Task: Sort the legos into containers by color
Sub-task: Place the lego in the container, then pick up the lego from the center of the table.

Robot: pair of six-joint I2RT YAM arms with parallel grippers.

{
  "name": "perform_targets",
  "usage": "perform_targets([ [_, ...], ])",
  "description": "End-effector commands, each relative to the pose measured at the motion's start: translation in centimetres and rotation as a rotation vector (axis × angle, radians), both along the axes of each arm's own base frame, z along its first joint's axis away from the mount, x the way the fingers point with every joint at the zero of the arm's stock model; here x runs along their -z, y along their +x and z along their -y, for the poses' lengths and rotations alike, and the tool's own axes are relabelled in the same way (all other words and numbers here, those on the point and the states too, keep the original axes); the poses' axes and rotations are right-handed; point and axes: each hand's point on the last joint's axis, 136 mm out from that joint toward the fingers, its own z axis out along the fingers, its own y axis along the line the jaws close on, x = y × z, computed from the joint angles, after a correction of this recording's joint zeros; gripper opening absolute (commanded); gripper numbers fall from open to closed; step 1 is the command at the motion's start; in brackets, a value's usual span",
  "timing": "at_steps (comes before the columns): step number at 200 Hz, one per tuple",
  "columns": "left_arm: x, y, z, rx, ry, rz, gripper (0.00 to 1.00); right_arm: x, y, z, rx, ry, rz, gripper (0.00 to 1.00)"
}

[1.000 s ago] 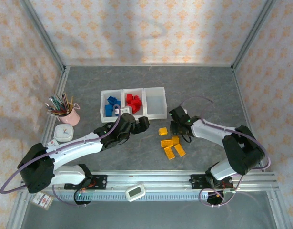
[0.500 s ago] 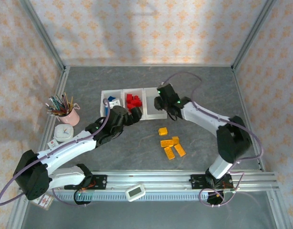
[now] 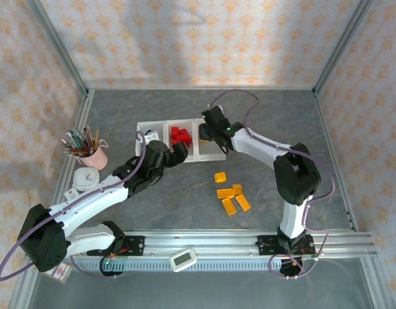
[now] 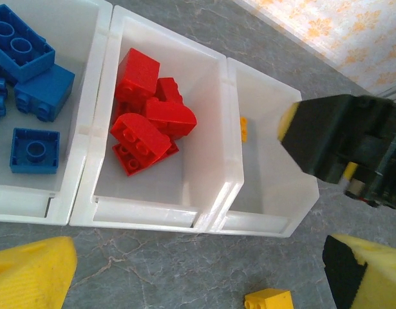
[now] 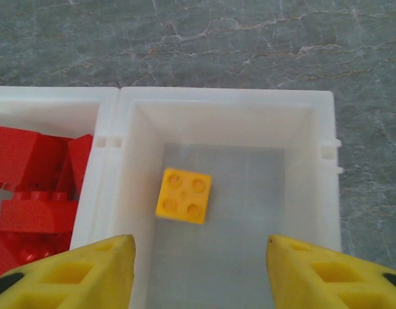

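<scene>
Its jaws apart, the right gripper [image 5: 198, 267] is hanging over a yellow lego [image 5: 183, 195] in the end bin [image 5: 230, 103]. The left gripper [image 4: 198, 277] is holding its jaws apart too, beside the bins [image 4: 152, 215]. More yellow legos [image 3: 231, 196] are sitting on the tabletop [image 3: 185, 203].

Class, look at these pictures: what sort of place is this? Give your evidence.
Probably a robot test cell, not a real room: patterned wallpaper panels box in a grey stone-patterned tabletop, and two black-and-white robot arms sit on an aluminium rail.

A pink cup [image 3: 95, 158] of pencils [image 3: 78, 138] stands beside a small white clock [image 3: 86, 179] on the grey table [image 3: 268, 116].
</scene>
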Motion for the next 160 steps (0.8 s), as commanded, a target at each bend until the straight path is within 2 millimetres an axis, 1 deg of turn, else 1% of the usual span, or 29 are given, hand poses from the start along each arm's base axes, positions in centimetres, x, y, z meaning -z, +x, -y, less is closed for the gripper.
perform_targets([
  [1, -0.6, -0.6, 0.1, 0.023, -0.014, 0.001, 0.99, -2.0, -3.6, 1.2, -0.010, 0.007, 0.004, 0.59],
  [13, -0.4, -1.2, 0.5, 0.041, -0.023, -0.004, 0.99, -1.1, -5.5, 2.1, -0.004, 0.002, -0.028, 0.61],
  [32, 0.2, -2.2, 1.2, 0.066, -0.025, -0.018, 0.99, 0.9, -8.7, 3.8, 0.007, -0.019, -0.087, 0.65],
  [57, 1.2, -3.6, 2.4, 0.096, -0.034, -0.042, 0.99, 3.7, -12.6, 5.2, -0.005, -0.022, -0.162, 0.70],
  [75, 1.9, -4.4, 3.2, 0.108, -0.037, -0.057, 0.99, 5.6, -14.6, 5.7, -0.027, -0.025, -0.206, 0.74],
  [85, 2.5, -4.7, 3.4, 0.109, -0.036, -0.069, 0.99, 6.3, -15.5, 5.2, -0.062, -0.009, -0.226, 0.76],
  [99, 3.2, -4.9, 3.6, 0.106, -0.043, -0.083, 0.99, 7.3, -16.2, 5.0, -0.075, 0.001, -0.241, 0.79],
  [119, 3.8, -5.1, 3.6, 0.097, -0.059, -0.094, 0.99, 8.4, -16.5, 4.7, -0.083, -0.005, -0.259, 0.80],
  [143, 4.1, -5.3, 3.2, 0.080, -0.062, -0.099, 0.99, 8.7, -16.4, 3.5, -0.115, -0.007, -0.258, 0.80],
  [160, 4.2, -5.4, 2.9, 0.072, -0.063, -0.095, 0.99, 9.0, -16.1, 3.2, -0.117, -0.011, -0.252, 0.79],
])
